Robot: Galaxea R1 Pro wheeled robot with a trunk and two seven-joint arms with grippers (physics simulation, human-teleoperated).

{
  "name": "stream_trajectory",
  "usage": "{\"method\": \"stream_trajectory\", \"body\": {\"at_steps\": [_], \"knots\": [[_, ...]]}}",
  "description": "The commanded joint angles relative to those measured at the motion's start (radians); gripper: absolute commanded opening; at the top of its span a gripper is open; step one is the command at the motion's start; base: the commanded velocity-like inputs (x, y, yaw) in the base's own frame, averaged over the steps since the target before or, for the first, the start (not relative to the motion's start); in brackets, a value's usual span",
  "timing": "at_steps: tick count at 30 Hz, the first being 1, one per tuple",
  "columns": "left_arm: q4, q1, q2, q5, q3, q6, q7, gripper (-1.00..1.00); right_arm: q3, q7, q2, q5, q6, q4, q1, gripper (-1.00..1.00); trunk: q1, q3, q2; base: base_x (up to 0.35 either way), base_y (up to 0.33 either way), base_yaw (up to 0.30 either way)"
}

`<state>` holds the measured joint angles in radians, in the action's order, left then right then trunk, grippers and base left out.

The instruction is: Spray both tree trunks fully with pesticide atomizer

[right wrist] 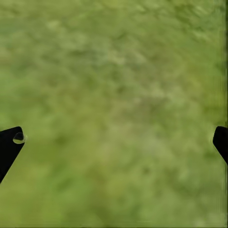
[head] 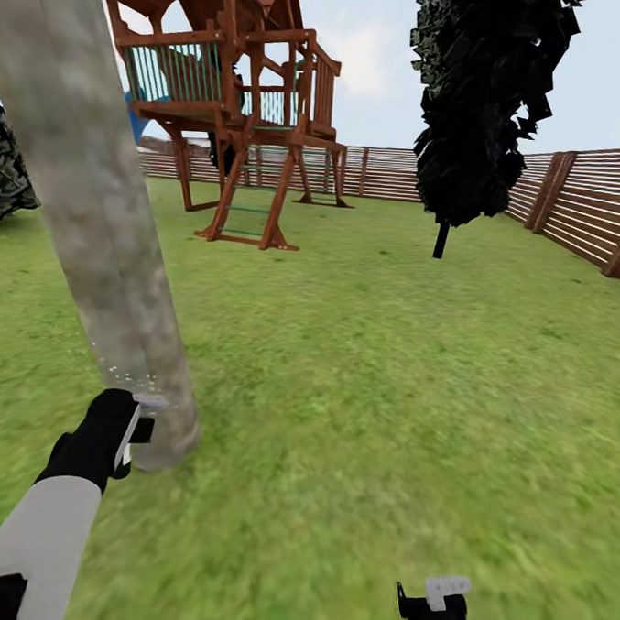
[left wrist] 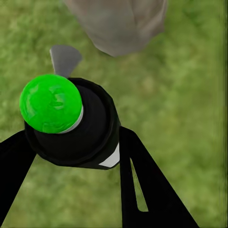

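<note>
A thick, mottled grey-brown tree trunk (head: pixel 96 214) leans across the left of the head view, its base in the grass. My left gripper (head: pixel 134 428) is right beside that base, shut on the pesticide atomizer (head: pixel 145 408). A few pale droplets speckle the bark just above it. In the left wrist view the atomizer (left wrist: pixel 90 128) is a dark round body with a bright green end and a grey trigger, held between my black fingers (left wrist: pixel 142 180), and the trunk (left wrist: pixel 118 23) is close ahead. My right gripper (head: pixel 439 607) hangs open low over the grass.
A wooden play tower (head: pixel 241 95) stands at the back of the lawn (head: pixel 389 370). To its right is a near-black conifer (head: pixel 488 101). A slatted brown fence (head: pixel 582 207) runs along the back and right. A dark shrub (head: pixel 6 172) sits at the far left.
</note>
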<state>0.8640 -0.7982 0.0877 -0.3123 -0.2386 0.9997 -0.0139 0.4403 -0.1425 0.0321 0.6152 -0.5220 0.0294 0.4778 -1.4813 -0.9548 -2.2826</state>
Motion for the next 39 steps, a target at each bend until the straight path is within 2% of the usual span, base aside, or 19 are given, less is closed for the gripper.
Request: {"method": "stream_trajectory", "body": {"at_steps": [1,6,11,20,24,29,39], "knots": [[0.001,-0.001,0.000,0.000,-0.001,0.004,-0.001,-1.00,0.005,-0.006,0.000,0.011,-0.003,-0.002,0.001,1.00,0.000,-0.001,0.000,0.011,-0.273,0.000],[0.001,-0.009,0.001,-0.002,-0.001,0.006,-0.001,-1.00,0.005,-0.006,-0.001,0.011,-0.002,-0.003,0.001,1.00,0.000,-0.001,0.000,0.002,-0.274,0.012],[-0.003,-0.040,0.002,0.001,-0.002,0.011,-0.001,-1.00,0.005,-0.006,-0.001,0.011,-0.001,-0.003,0.001,1.00,0.000,-0.001,0.000,0.112,-0.256,0.230],[-0.005,-0.039,0.003,0.001,-0.002,0.011,-0.001,-1.00,0.005,-0.005,-0.001,0.012,-0.001,-0.003,0.001,1.00,0.000,-0.001,0.000,0.261,-0.174,0.274],[-0.005,-0.032,0.005,0.001,-0.009,0.011,-0.001,-1.00,0.005,-0.005,-0.001,0.012,-0.001,-0.003,0.001,1.00,0.000,-0.001,0.000,0.239,-0.190,0.090],[-0.005,-0.030,0.003,0.001,-0.007,0.010,-0.002,-1.00,0.005,-0.004,-0.001,0.012,-0.001,-0.003,0.001,1.00,0.000,-0.001,0.000,0.112,-0.257,0.023],[-0.019,-0.026,-0.001,0.002,-0.002,0.009,-0.004,-1.00,0.005,-0.003,-0.002,0.012,-0.001,-0.003,0.001,1.00,0.000,-0.001,0.000,0.098,-0.267,0.257]]}}
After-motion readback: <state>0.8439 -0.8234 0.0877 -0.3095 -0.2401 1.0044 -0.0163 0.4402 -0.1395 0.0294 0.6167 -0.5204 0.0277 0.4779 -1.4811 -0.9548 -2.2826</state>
